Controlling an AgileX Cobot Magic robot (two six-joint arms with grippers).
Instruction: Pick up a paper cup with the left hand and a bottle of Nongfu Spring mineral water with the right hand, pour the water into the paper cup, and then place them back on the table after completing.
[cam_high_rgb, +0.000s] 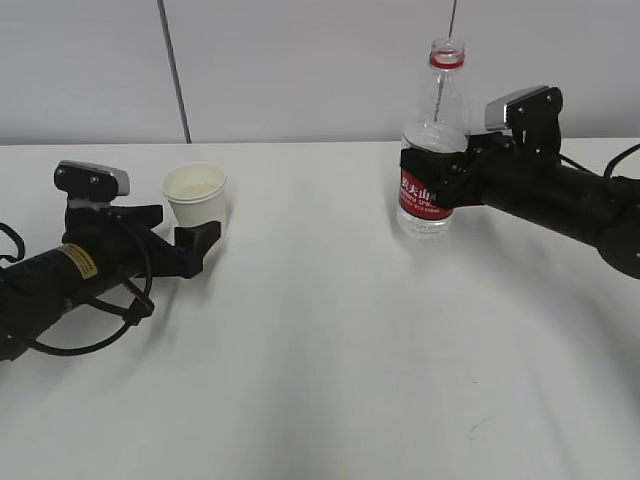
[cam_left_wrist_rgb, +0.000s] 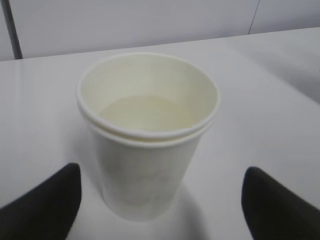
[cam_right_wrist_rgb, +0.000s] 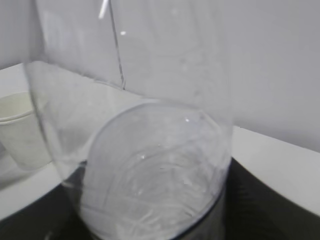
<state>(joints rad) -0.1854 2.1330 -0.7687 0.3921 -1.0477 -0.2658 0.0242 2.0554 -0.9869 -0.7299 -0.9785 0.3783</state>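
Note:
A white paper cup (cam_high_rgb: 196, 194) stands upright on the white table (cam_high_rgb: 320, 360). In the left wrist view the cup (cam_left_wrist_rgb: 147, 135) shows a pale liquid level inside. My left gripper (cam_high_rgb: 197, 228), on the arm with the yellow sticker, is open. Its black fingers (cam_left_wrist_rgb: 45, 205) stand wide on either side of the cup's base without touching it. My right gripper (cam_high_rgb: 442, 186) is shut on the clear bottle (cam_high_rgb: 432, 150) at its red label, holding it upright, uncapped and about half full. The bottle (cam_right_wrist_rgb: 150, 165) fills the right wrist view, and I cannot tell if its base touches the table.
A pale wall (cam_high_rgb: 320, 60) with a dark vertical seam stands behind the table's far edge. The left arm's black cable (cam_high_rgb: 100, 330) loops on the table at the left. The cup also shows at the left edge of the right wrist view (cam_right_wrist_rgb: 20, 130).

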